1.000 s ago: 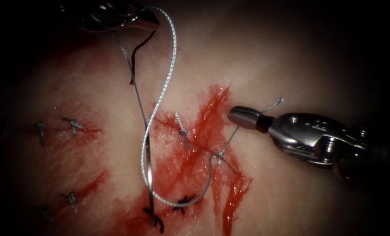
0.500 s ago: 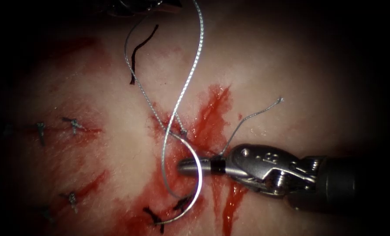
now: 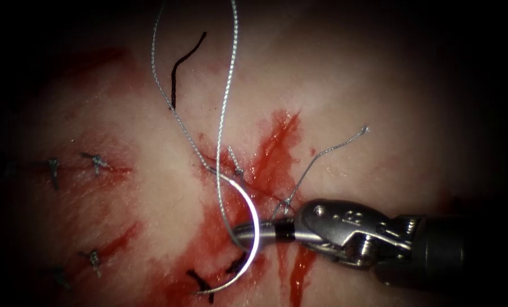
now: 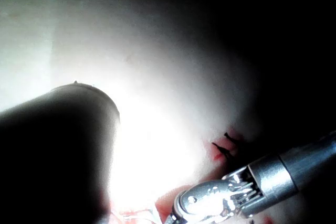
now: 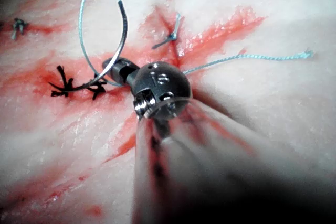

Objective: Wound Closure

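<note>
My right tool reaches in from the right, low over the red-stained cut in the tissue. Its jaws are beneath the curved needle near mid-curve. The needle lies above the tissue surface, its tip pointing down-left toward black stitches. Grey thread rises from the needle's upper end in two strands off the top edge. In the right wrist view the right tool is beneath the needle, with thread looping beside it. The left wrist view has the left arm's dark shaft and the right tool.
A knotted stitch and a long thread tail sit at the cut. Older stitches mark the tissue at far left. A loose dark thread piece lies up left. Red fluid runs down below the right tool.
The right tool moved down-left from the cut's right side to beneath the needle. The left tool rose out of the top edge. The thread strands swung left and the needle shifted slightly down.
</note>
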`<control>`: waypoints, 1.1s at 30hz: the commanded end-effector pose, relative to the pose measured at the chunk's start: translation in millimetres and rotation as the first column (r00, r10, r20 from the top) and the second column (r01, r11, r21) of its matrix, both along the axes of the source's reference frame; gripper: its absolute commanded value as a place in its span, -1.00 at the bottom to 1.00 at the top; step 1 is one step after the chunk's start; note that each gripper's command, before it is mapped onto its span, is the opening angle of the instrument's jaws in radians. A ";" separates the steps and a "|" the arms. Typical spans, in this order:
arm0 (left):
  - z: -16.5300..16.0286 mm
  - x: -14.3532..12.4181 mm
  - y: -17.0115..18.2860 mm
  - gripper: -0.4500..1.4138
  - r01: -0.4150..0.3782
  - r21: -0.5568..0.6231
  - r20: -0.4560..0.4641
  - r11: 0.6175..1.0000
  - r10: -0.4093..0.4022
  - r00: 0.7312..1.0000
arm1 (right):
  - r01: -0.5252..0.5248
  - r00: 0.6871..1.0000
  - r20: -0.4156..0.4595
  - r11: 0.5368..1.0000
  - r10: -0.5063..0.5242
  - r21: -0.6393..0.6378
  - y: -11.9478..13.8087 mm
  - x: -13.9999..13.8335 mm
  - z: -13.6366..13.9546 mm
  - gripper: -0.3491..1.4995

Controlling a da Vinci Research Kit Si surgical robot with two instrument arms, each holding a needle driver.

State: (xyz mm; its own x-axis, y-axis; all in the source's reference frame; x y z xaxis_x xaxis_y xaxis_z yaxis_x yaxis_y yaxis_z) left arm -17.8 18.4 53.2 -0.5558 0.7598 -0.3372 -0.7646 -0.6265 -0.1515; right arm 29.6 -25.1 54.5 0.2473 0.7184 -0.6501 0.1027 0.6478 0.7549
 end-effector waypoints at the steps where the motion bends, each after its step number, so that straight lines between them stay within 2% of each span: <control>1: 0.4 -0.5 0.2 -1.00 -0.003 0.001 0.002 1.000 0.003 1.000 | -0.002 1.000 -0.008 1.000 0.002 0.002 -0.4 1.9 -0.1 -1.00; 3: 0.5 -0.6 0.2 -1.00 0.008 0.003 0.002 1.000 -0.008 1.000 | -0.006 1.000 -0.031 1.000 0.006 0.019 -0.8 2.8 -0.6 -1.00; 10: 0.5 0.3 1.3 -1.00 0.015 -0.051 0.011 0.999 -0.015 1.000 | 0.079 0.991 -0.112 0.994 -0.069 0.081 -3.9 4.6 -1.7 -1.00; 17: -0.6 5.2 3.6 -1.00 0.036 -0.081 -0.040 0.996 -0.039 0.998 | 0.097 0.986 -0.152 0.985 -0.075 0.141 -4.0 4.4 -2.8 -1.00; 23: 0.2 7.0 2.9 -1.00 0.049 -0.096 -0.061 0.994 -0.055 0.997 | 0.076 0.984 -0.171 0.982 -0.046 0.174 -3.3 4.2 -3.6 -1.00; 26: 1.0 7.1 1.9 -1.00 0.027 -0.107 -0.087 0.994 -0.036 0.996 | 0.050 0.985 -0.174 0.980 -0.016 0.192 -2.6 3.4 -4.1 -1.00; 31: 1.4 5.7 -0.1 -1.00 -0.048 -0.074 -0.114 0.996 0.039 0.993 | -0.002 0.986 -0.162 0.976 0.038 0.216 -0.4 2.3 -4.2 -1.00; 33: 1.6 4.6 -1.4 -1.00 -0.103 -0.065 -0.135 0.993 0.093 0.986 | -0.019 0.984 -0.170 0.974 0.058 0.226 0.3 2.1 -4.3 -1.00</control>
